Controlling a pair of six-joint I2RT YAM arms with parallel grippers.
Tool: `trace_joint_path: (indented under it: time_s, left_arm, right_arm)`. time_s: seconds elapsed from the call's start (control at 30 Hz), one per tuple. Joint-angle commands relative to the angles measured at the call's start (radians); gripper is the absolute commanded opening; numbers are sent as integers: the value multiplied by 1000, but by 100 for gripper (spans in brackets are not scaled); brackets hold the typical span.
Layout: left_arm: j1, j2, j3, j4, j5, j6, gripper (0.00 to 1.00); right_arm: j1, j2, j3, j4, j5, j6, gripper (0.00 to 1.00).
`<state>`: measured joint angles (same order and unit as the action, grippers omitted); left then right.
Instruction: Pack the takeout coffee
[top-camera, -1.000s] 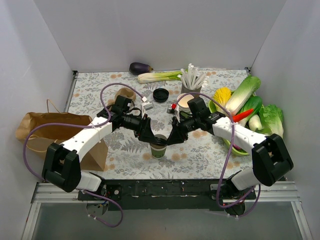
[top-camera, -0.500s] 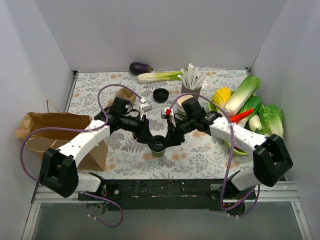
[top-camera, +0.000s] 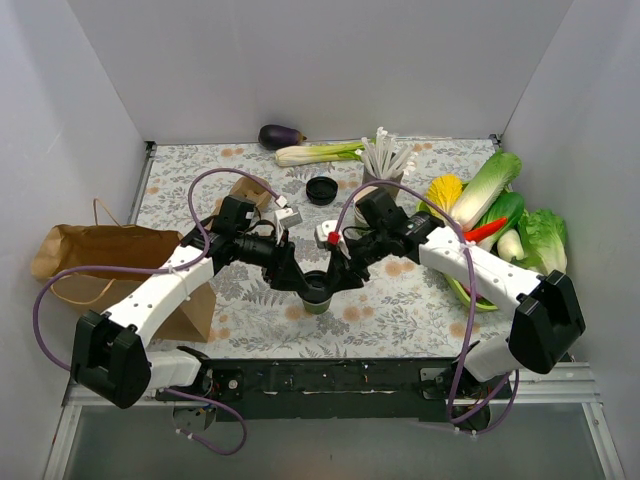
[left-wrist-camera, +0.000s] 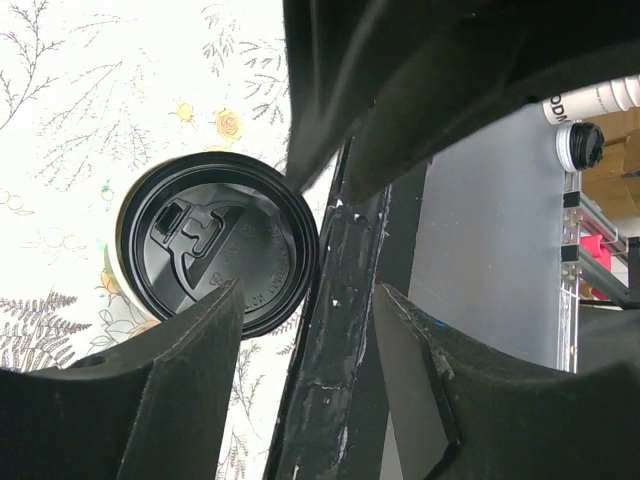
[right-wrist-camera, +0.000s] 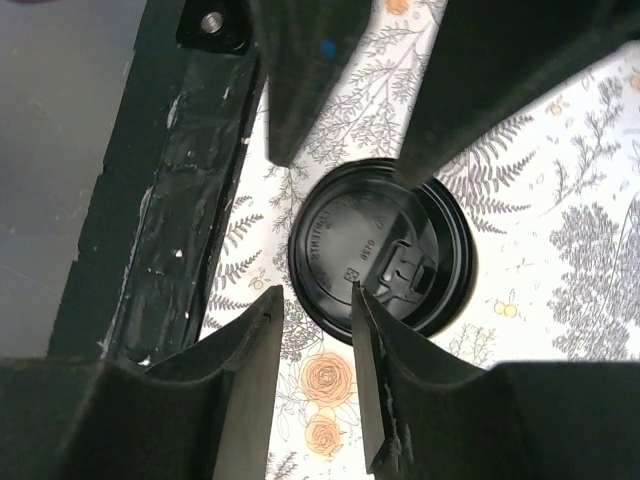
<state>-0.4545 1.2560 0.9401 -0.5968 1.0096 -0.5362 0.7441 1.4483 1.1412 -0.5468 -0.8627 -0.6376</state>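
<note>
I'm watching the left end effector (top-camera: 298, 283) and right end effector (top-camera: 338, 280) closing in over the takeout coffee (top-camera: 318, 298), both half-open, gripping nothing; it's staying put, paper bag (top-camera: 95, 255) well left, so bagging is pending.

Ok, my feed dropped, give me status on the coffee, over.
Left fingers open, right fingers open, tips over the lid. Takeout coffee upright, lidded, not gripped. Paper bag lies off left.
</note>
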Motion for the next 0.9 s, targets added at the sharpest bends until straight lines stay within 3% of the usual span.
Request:
trace_joint_path:
  time_s: [0.0, 0.2, 0.87]
  left_arm:
    - [5, -32, -9, 29, -20, -33, 54]
    - [25, -47, -7, 34, -32, -50, 54]
    - [56, -86, -40, 60, -35, -74, 54]
  right_arm:
    - [49, 4, 68, -169, 28, -264, 42]
    - [124, 18, 80, -229, 112, -379, 42]
    - [179, 23, 51, -162, 237, -364, 32]
